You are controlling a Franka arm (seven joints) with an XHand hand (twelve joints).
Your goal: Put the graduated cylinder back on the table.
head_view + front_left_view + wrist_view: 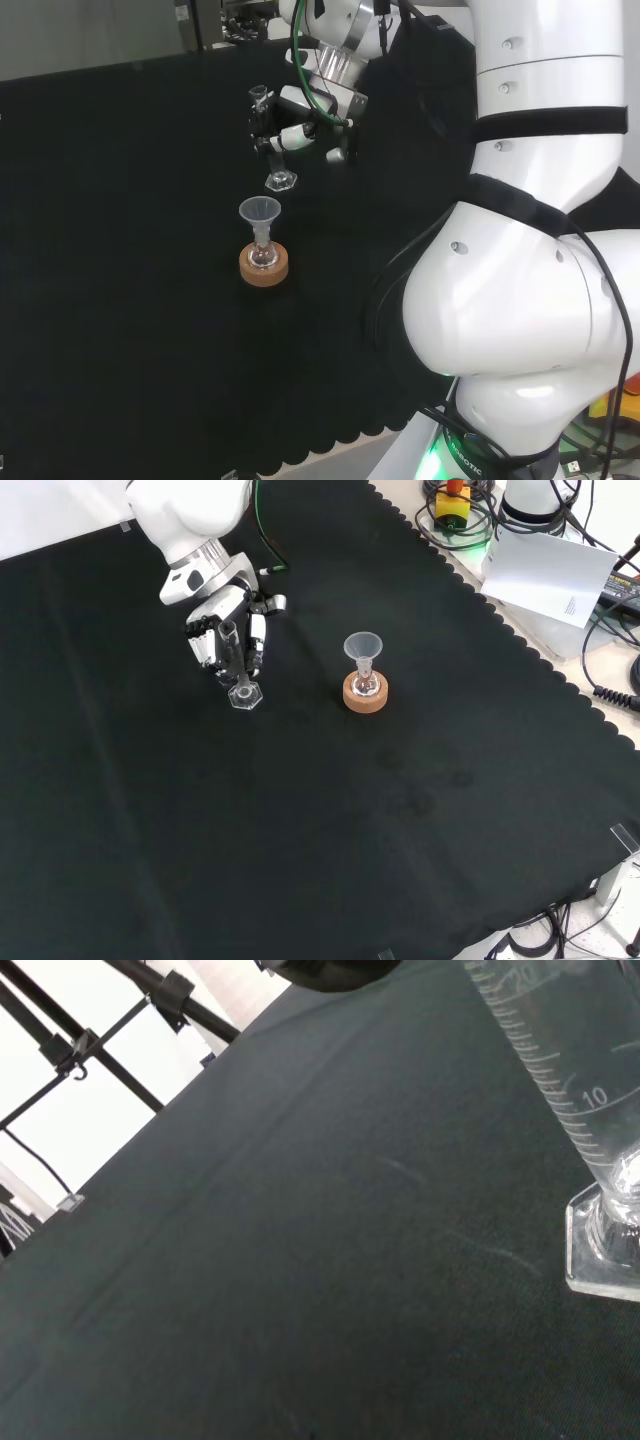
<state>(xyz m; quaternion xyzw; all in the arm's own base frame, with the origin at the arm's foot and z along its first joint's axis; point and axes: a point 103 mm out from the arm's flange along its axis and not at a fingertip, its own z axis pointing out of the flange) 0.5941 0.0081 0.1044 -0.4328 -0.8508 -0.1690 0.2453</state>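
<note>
The clear glass graduated cylinder (pixel 268 135) is held with its hexagonal foot (pixel 281 182) over the black cloth (pixel 120 250). The black and white hand (pixel 285 130) is curled round the cylinder's tube. In the front view the hand (pixel 225 630) comes in from the upper left and holds the cylinder (pixel 237 670) above its foot (pixel 244 696). The wrist view has the cylinder's marked tube (pixel 560 1070) and its foot (pixel 605 1250) close by; whether the foot touches the cloth I cannot tell.
A small flask with a clear funnel (pixel 260 212) in its neck sits on a cork ring (pixel 264 266) just in front of the cylinder in the head view, to the right in the front view (pixel 364 692). The cloth's scalloped edge (pixel 520 645) runs along the right.
</note>
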